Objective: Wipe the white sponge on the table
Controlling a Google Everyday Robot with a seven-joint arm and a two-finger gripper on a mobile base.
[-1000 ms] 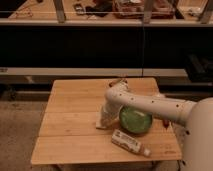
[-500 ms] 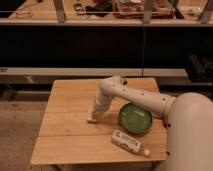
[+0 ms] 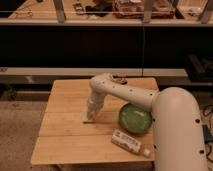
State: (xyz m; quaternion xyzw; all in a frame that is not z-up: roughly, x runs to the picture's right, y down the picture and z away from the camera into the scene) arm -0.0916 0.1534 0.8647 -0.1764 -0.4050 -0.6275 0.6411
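Observation:
The light wooden table [image 3: 65,137] fills the lower middle of the camera view. My white arm reaches from the right over it, and my gripper [image 3: 90,116] points down at the table's middle left. A small flat off-white pad, the white sponge [image 3: 88,120], lies on the planks right under the gripper's tip, mostly hidden by it.
A green bowl [image 3: 135,119] sits on the table right of the gripper. A white labelled bottle [image 3: 129,143] lies on its side near the front edge. A small dark object [image 3: 120,79] sits at the table's back edge. Dark shelving stands behind the table.
My arm and gripper have swept left across the table, from beside the green bowl to the middle left, with the sponge under the tip.

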